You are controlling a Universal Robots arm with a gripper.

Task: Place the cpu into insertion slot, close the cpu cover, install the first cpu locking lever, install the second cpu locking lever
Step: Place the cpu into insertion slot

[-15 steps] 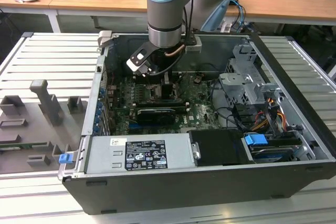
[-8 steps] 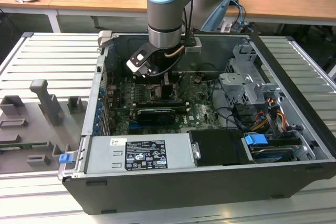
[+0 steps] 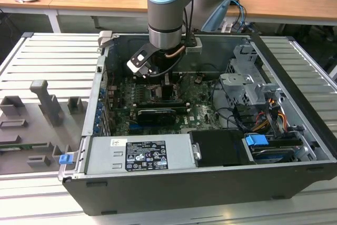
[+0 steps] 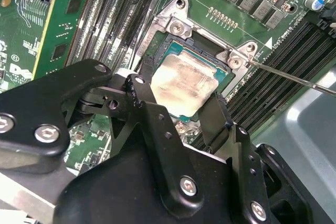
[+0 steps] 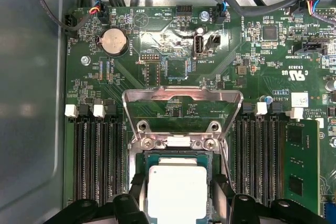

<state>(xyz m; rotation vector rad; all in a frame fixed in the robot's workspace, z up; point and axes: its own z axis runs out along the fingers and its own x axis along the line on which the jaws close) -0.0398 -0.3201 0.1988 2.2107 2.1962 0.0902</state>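
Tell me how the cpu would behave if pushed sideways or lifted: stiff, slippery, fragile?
The cpu looks like a flat metal-faced plate, so probably stiff and light. Its smooth face may be slippery. Lying low inside the insertion slot, it likely resists sideways pushes.

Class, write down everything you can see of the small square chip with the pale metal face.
The small square chip has a dull, smudged beige-silver metal lid on a thin green base. It lies face up, roughly level, over the square black socket, whose silvery cover frame stands open. The black gripper is open just above it, not holding it. Whether it is fully seated cannot be told.
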